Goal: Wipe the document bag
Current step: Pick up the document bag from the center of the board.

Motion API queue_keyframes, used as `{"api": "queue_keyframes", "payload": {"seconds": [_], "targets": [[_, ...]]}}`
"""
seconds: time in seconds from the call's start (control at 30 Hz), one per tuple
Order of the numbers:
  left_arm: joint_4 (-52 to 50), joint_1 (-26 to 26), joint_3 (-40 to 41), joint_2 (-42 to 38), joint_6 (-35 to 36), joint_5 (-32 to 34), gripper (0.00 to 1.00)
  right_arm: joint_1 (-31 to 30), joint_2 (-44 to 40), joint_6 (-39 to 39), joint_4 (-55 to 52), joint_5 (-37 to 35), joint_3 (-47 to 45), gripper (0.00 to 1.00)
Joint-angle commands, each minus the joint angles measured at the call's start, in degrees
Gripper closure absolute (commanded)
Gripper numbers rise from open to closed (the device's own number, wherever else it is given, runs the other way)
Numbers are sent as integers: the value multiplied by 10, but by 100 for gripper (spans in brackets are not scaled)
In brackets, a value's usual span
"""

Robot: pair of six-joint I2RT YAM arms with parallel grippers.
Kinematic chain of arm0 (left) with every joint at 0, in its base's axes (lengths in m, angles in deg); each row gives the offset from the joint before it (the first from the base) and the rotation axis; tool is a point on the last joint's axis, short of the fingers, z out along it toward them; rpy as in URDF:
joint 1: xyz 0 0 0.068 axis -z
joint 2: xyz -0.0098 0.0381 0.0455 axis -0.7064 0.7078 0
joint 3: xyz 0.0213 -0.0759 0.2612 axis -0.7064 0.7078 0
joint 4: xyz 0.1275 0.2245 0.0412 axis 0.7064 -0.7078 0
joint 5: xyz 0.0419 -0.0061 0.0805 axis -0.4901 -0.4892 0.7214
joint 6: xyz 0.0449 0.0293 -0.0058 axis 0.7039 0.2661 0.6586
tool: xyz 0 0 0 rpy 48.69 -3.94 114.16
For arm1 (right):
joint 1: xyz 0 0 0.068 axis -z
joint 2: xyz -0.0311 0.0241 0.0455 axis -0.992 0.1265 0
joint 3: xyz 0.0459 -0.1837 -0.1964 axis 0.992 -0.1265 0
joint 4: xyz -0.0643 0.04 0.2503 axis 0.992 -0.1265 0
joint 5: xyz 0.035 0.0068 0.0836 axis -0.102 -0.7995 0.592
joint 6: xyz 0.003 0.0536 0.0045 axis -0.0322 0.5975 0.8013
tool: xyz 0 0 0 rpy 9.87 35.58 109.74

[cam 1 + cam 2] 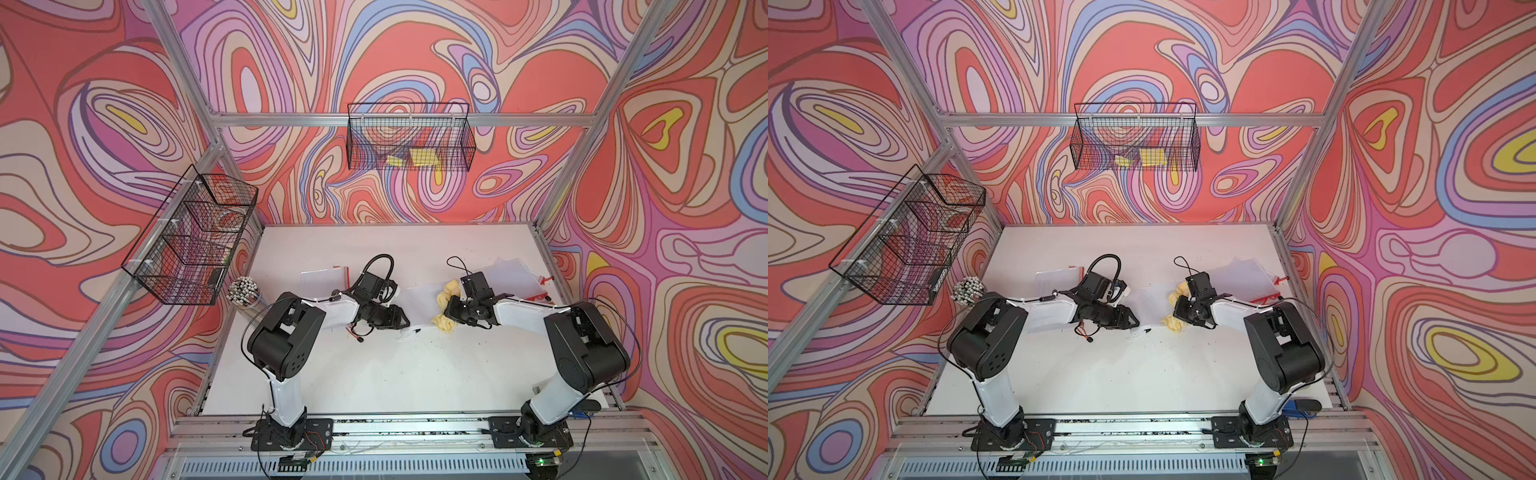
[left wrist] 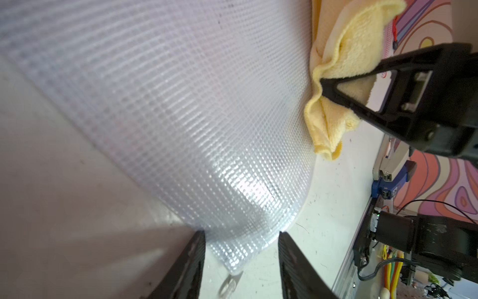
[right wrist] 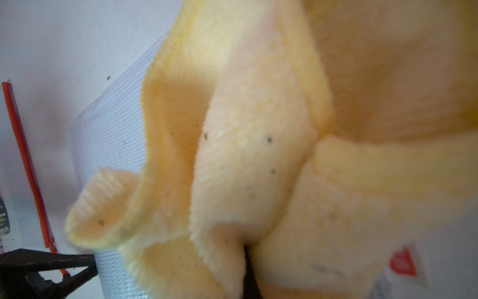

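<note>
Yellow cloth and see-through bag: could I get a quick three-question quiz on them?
1. True or false: nothing holds the yellow cloth.
2. In the left wrist view, what shows between the left arm's jaws? A a corner of the document bag, B a pen, C the cloth.
3. What colour is the zip in the right wrist view?
Key: 1 false, the right arm's jaws clamp it; 2 A; 3 red.

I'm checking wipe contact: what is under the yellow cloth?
The gridded clear document bag shows beneath the yellow cloth, on the white table. How far the bag reaches under the folds is covered.
</note>
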Motion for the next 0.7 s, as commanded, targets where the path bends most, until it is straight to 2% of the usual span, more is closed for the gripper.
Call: {"api": "queue_keyframes", "payload": {"seconds": [0.0, 0.27, 0.67], "targets": [[23, 5, 51, -4, -57, -13, 42, 1, 42, -6, -52, -9, -18, 100], [107, 5, 151, -35, -131, 26, 31, 1, 46, -9, -51, -2, -13, 100], [210, 5, 291, -89, -283, 87, 25, 1, 78, -11, -53, 10, 4, 100]]}}
